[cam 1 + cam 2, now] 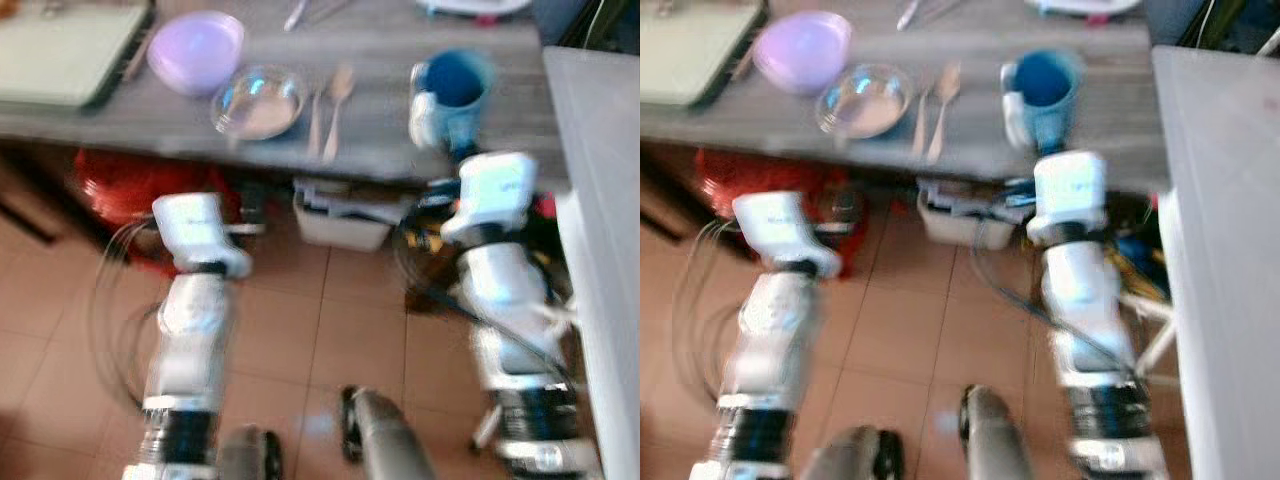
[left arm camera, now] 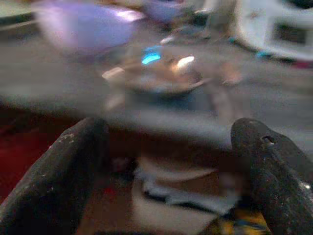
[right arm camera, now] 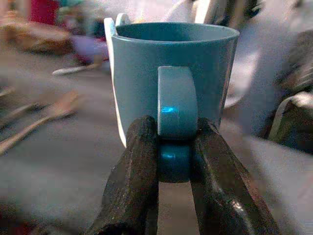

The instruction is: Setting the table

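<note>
Our right gripper (image 3: 173,161) jaws pinch blue mug (image 3: 171,78) by handle, at bench (image 1: 380,120) front edge. Left gripper (image 2: 166,161) jaws spread, below metal bowl (image 1: 258,100). We should keep mug level, set down beside spoons (image 1: 330,105).

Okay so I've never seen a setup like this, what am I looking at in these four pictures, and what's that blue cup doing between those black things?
This is a humanoid robot with two silver arms, seen through its own cameras. Two pictures come from cameras on its head, looking down at its arms and a grey wooden table. The other two come from a camera on each wrist, looking along that gripper's black fingers.

On the table lie a purple bowl, a metal bowl and wooden cutlery. The right gripper pinches the handle of the blue mug, which is upright. The left gripper is open, below the table edge, facing the metal bowl. Much of the view is blurred.
</note>
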`<state>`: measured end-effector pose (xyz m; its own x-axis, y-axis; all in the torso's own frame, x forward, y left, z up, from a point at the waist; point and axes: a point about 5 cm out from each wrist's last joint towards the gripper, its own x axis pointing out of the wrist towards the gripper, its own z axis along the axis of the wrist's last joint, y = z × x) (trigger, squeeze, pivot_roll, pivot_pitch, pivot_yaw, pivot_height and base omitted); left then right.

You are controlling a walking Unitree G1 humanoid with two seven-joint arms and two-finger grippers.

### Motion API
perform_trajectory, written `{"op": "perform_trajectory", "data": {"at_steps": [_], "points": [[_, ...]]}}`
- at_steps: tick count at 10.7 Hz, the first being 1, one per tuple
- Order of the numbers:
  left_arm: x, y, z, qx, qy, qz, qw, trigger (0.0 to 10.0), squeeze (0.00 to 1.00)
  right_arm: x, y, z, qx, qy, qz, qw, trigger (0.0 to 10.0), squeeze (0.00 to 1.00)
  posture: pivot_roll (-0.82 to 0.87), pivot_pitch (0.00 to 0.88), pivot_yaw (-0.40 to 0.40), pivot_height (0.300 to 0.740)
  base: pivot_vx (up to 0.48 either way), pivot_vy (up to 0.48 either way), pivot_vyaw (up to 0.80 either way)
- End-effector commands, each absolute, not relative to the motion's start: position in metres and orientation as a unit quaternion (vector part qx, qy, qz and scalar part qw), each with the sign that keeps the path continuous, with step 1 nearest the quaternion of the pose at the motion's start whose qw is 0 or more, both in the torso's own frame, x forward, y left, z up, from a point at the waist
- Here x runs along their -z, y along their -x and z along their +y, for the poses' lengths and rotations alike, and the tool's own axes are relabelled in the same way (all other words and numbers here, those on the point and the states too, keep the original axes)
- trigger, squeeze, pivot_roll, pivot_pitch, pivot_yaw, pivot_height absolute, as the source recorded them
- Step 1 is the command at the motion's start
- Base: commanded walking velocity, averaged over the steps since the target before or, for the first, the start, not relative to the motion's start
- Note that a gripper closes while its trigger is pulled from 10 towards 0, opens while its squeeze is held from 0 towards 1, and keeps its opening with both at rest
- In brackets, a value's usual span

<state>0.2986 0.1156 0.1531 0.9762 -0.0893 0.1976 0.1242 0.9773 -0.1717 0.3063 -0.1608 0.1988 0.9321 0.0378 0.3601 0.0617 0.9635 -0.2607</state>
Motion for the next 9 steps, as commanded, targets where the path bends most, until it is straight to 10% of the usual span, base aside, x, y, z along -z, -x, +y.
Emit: {"op": "perform_trajectory", "data": {"at_steps": [1,9], "points": [[-0.159,-0.298,0.125,0.037,0.09,-0.105,0.99,10.0,0.0,-0.206,-0.304,-0.154,-0.005,0.132,-0.206,0.97,10.0,0.0,-0.05,0.222,0.009,0.74,0.48,0.0,0.0],[-0.173,-0.288,0.152,0.006,0.051,-0.13,0.99,10.0,0.0,-0.216,-0.314,-0.16,0.012,0.107,-0.226,0.968,10.0,0.0,-0.02,0.188,0.017,0.74,0.332,0.0,0.3]]}}
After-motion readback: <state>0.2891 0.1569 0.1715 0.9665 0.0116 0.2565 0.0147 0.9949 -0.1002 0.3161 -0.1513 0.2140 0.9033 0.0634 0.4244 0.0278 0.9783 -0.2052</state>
